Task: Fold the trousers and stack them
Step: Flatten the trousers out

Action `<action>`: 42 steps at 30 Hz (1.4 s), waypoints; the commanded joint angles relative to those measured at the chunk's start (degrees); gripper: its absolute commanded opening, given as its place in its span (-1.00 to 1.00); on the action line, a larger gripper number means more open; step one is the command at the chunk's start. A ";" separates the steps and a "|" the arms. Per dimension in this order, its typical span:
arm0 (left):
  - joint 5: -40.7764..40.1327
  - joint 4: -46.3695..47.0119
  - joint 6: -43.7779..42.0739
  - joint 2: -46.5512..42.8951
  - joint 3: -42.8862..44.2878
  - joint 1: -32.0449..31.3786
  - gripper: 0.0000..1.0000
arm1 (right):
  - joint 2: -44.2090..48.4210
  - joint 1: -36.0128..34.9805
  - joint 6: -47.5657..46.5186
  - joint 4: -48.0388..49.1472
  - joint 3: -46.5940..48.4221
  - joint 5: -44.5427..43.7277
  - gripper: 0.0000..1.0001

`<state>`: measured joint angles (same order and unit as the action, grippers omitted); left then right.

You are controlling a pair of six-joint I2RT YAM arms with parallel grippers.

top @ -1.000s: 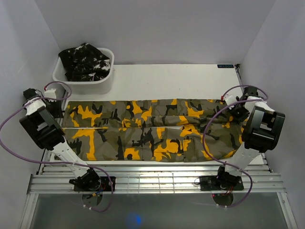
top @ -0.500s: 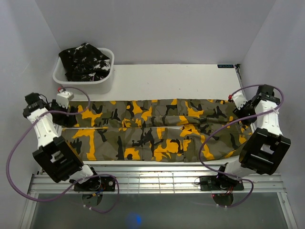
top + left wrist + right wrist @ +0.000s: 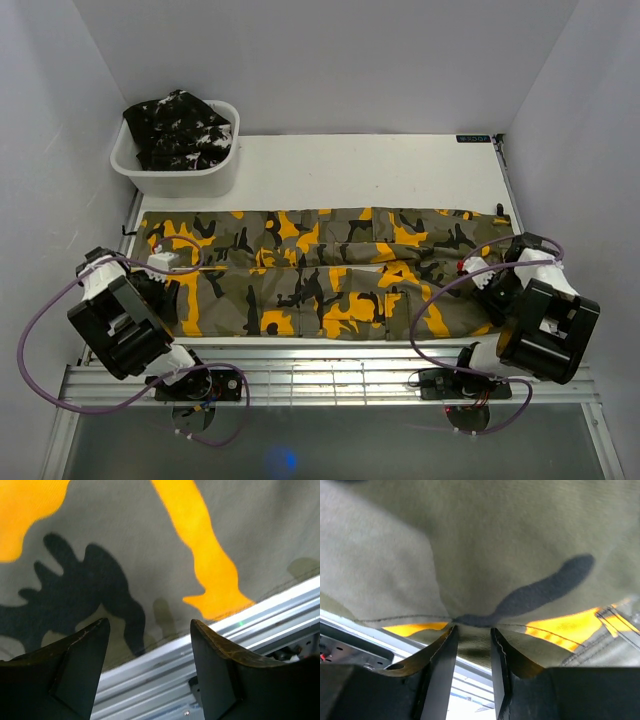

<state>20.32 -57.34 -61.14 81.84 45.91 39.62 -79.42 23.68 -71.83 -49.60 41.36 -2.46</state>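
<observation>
The olive-grey trousers with orange-yellow and black patches lie flat across the table, unfolded, legs side by side. My left gripper hovers over their left end near the front hem. In the left wrist view it stands open, and only the cloth's edge lies below it. My right gripper is low at the trousers' right end. In the right wrist view it is part open just over the olive cloth. The black trousers with white flecks sit crumpled in the tub.
The white plastic tub stands at the back left corner. Aluminium rails run along the table's near edge, just below the trousers' hem. White walls close in both sides. Bare white tabletop lies behind the trousers.
Both arms swung from the trousers' far corners toward the near edge. The left gripper opened. The right gripper opened partway.
</observation>
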 commanded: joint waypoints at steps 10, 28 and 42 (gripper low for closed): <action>26.35 0.80 14.61 8.32 34.41 -0.14 0.60 | -17.75 -3.72 10.11 -8.77 41.85 19.60 -0.25; 1.75 21.58 30.66 26.98 29.43 -10.62 0.39 | -30.55 -12.87 16.56 8.99 28.56 5.89 -0.35; 13.77 -5.22 2.80 20.37 39.58 0.29 0.40 | -13.48 -9.01 -1.82 5.31 23.18 8.95 -0.27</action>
<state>26.00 -55.05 -49.69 107.48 76.79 40.38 -93.84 13.26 -68.53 -40.18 56.49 4.32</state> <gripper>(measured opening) 0.671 0.349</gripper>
